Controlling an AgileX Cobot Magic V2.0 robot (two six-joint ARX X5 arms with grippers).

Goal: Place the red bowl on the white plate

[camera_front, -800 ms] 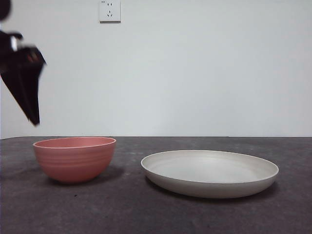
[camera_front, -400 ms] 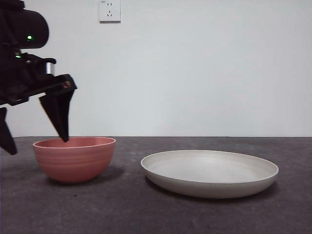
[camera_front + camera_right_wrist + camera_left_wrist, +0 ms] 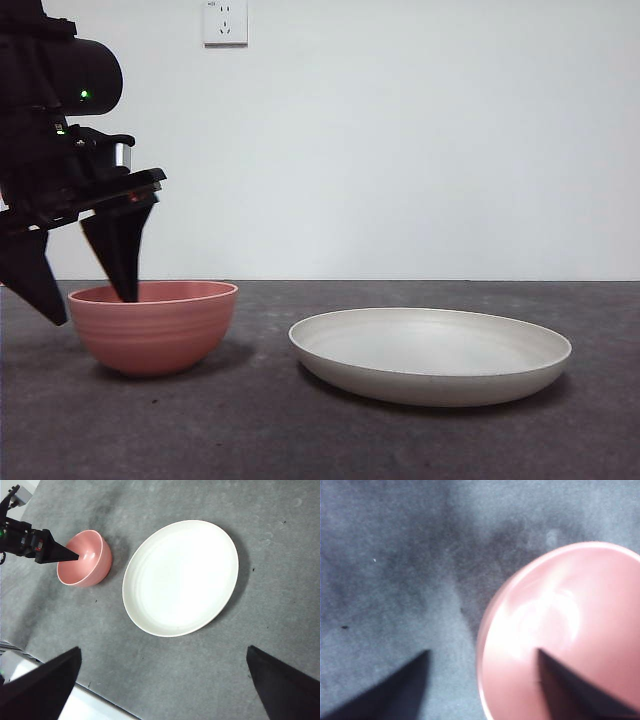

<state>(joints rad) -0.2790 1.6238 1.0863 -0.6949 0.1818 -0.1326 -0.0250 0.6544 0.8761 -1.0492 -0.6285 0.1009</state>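
The red bowl (image 3: pixel 153 325) stands upright on the dark table, left of the white plate (image 3: pixel 430 355), with a gap between them. My left gripper (image 3: pixel 90 310) is open and low at the bowl's left rim. In the left wrist view one jaw is inside the bowl (image 3: pixel 570 630) and the other is outside it, so the left gripper (image 3: pixel 483 652) straddles the rim. My right gripper (image 3: pixel 163 650) is open and empty, high above the table. Its view shows the bowl (image 3: pixel 92 562), the empty plate (image 3: pixel 180 577) and the left gripper's jaw (image 3: pixel 55 554) over the bowl.
A white wall socket (image 3: pixel 225 22) sits high on the back wall. The table's near edge (image 3: pixel 75 700) shows in the right wrist view, with a white object (image 3: pixel 15 667) beside it.
The left arm has come down from the upper left. Its open jaws now sit around the bowl's left rim. The bowl and plate have not moved.
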